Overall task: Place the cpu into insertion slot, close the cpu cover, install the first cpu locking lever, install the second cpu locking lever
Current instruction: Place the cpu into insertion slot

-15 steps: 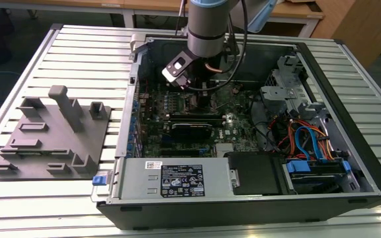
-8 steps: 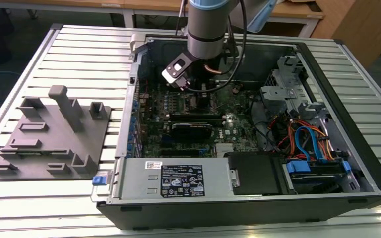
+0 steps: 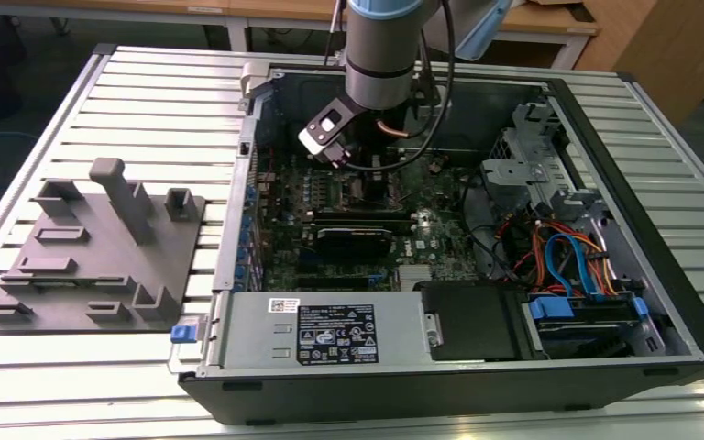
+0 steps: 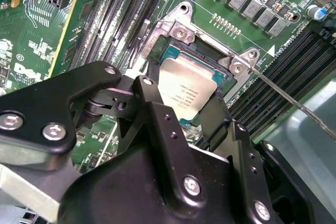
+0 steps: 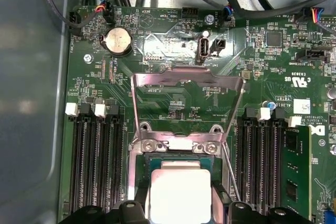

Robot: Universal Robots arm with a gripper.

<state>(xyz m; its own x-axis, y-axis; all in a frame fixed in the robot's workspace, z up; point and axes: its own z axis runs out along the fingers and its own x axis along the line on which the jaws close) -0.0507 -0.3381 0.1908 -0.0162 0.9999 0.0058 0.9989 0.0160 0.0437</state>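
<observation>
The cpu (image 4: 190, 88) is a small square chip with a silver-grey top. It lies level in or just over the insertion slot (image 4: 177, 54), and I cannot tell whether it is seated. My gripper (image 4: 184, 100) is shut on the cpu, with one black finger on each of two opposite edges. In the first wrist view the cpu (image 5: 181, 192) sits in the insertion slot (image 5: 143, 165) with the gripper (image 5: 181, 207) around it. The cpu cover (image 5: 157, 81) stands open, tilted up beyond the slot. A thin locking lever (image 5: 229, 174) sticks up unlatched beside the slot. In the exterior view the gripper (image 3: 370, 167) reaches down into the case.
Long black memory slots (image 5: 97, 166) flank the socket on both sides. The open computer case (image 3: 645, 229) holds cables, a drive cage (image 3: 530, 170) and a power supply (image 3: 327, 335). A grey fixture (image 3: 95, 247) stands on the slatted table at the exterior view's left.
</observation>
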